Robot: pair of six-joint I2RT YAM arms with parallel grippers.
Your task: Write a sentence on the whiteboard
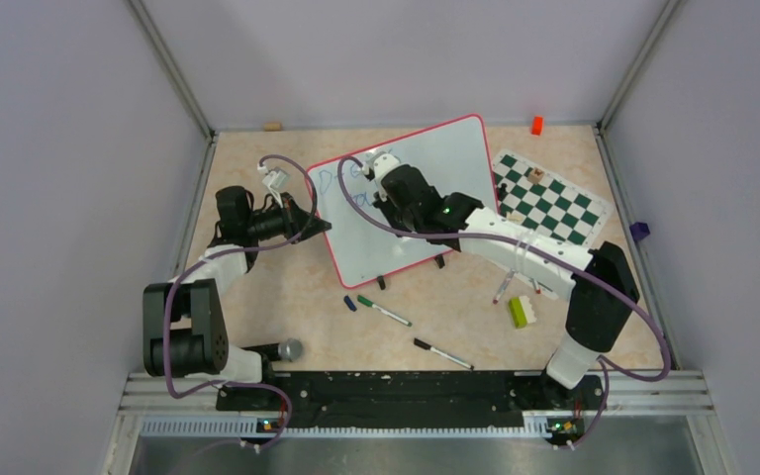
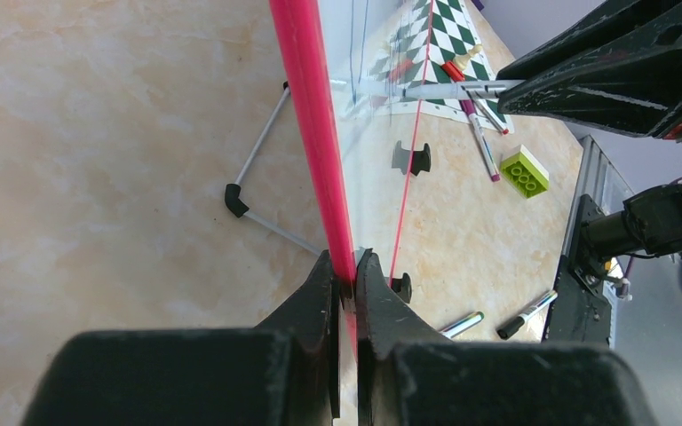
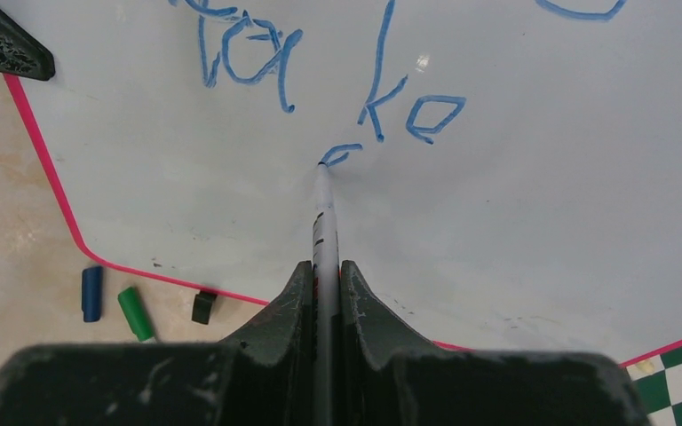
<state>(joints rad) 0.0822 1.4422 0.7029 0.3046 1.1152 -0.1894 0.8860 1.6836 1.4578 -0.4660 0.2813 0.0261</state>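
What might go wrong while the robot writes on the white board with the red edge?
The left gripper pinches only the thin red frame of the glossy white whiteboard. If that grip slips, the board may wobble on its small black feet and the letters could go crooked.

The right gripper holds a slim white marker with its tip just under the blue handwritten words, so new strokes might run into them.
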